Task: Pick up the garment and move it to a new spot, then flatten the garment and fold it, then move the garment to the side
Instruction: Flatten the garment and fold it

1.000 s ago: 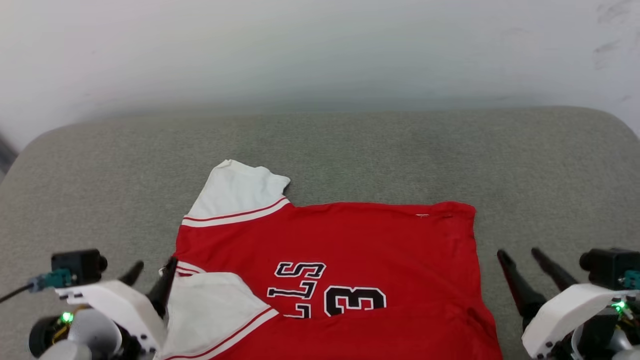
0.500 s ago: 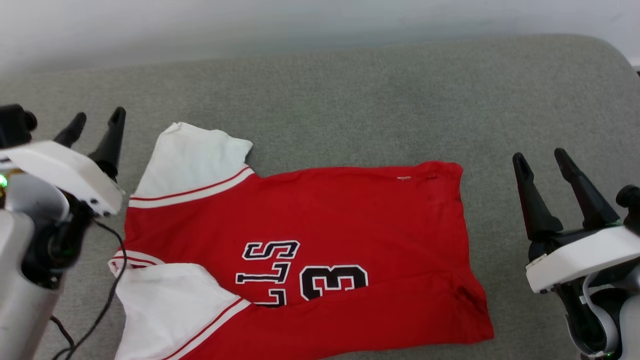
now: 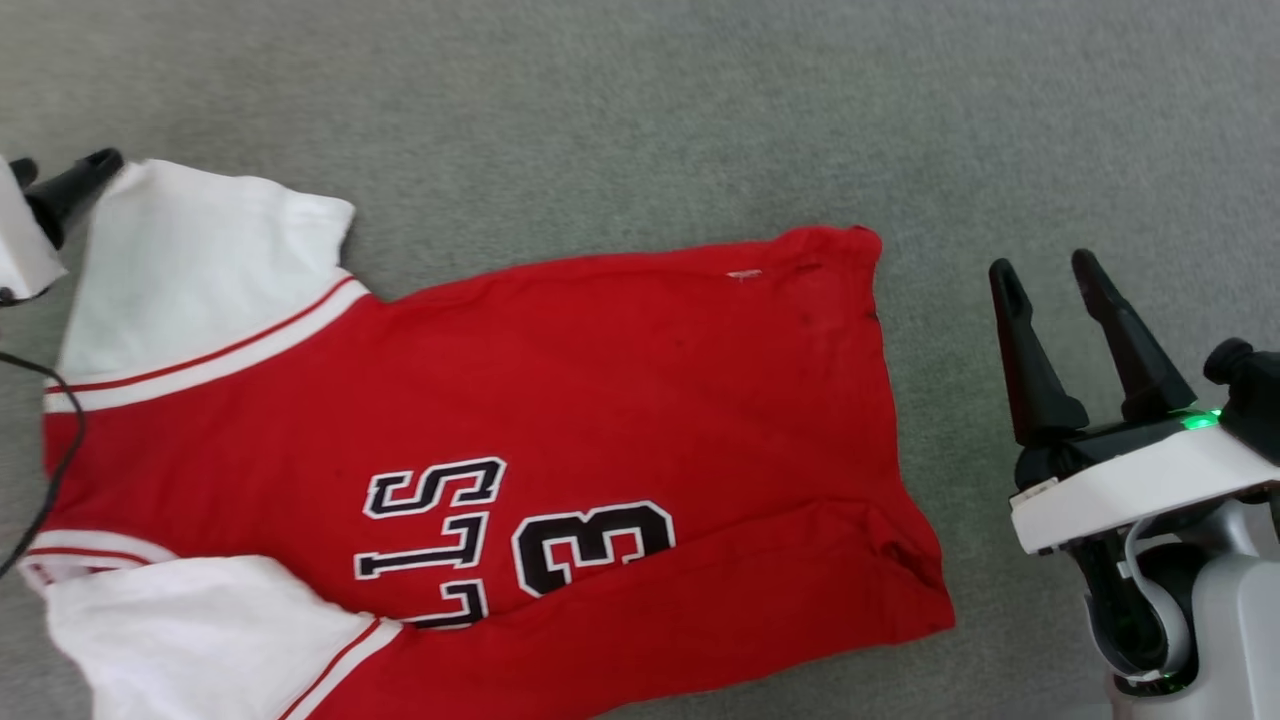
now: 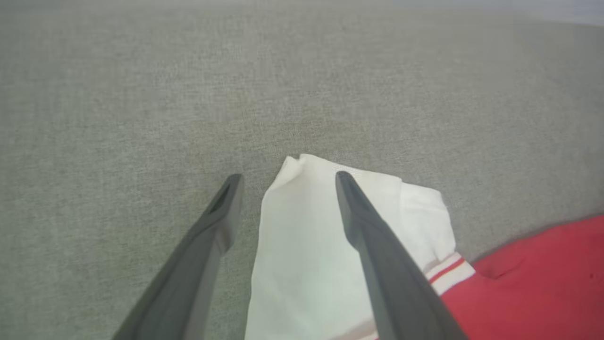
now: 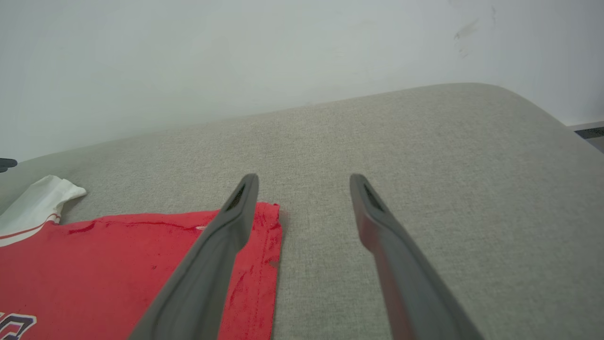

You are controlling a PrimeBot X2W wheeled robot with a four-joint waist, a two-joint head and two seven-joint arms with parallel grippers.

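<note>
On the grey cushion, the shirt lies spread flat, with its hem edge toward the right. The left gripper has its fingers spread and empty, straddling the outer edge of the far white sleeve. The right gripper, fingers also spread and empty, stands just beside the hem. Bare cushion extends beyond the shirt to the wall.

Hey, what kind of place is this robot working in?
Likely an indoor room, perhaps a home or a lab: a grey fabric-covered padded surface, like a sofa or bed, against a white wall, with a red shirt spread on it.
</note>
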